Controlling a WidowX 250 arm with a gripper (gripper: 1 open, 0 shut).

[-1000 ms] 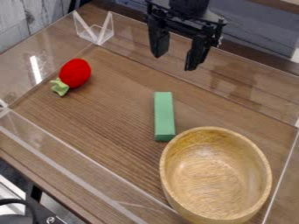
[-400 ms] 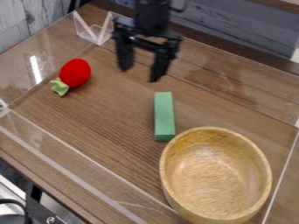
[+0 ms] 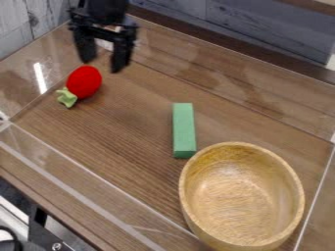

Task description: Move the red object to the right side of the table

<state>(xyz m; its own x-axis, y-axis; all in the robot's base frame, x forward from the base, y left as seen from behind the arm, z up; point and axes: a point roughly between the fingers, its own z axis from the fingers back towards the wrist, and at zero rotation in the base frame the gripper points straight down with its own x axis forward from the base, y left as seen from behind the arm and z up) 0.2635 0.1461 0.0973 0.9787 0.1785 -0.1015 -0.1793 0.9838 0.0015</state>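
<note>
The red object (image 3: 84,81), a small rounded red toy fruit with a green leafy stem at its lower left, lies on the left part of the wood-grain table (image 3: 131,127). My gripper (image 3: 102,53) hangs just above and a little behind it, pointing down, its two black fingers (image 3: 120,57) spread apart with nothing between them. It stands open and is not touching the fruit.
A green rectangular block (image 3: 185,129) lies near the middle of the table. A round wooden bowl (image 3: 242,196) sits at the front right. Low clear acrylic walls (image 3: 78,201) edge the tabletop, with a clear angled piece at the back left partly behind the gripper.
My gripper has swept from the back centre to the left and a little lower, arriving over the red object, still open. The fruit, block and bowl have not moved.
</note>
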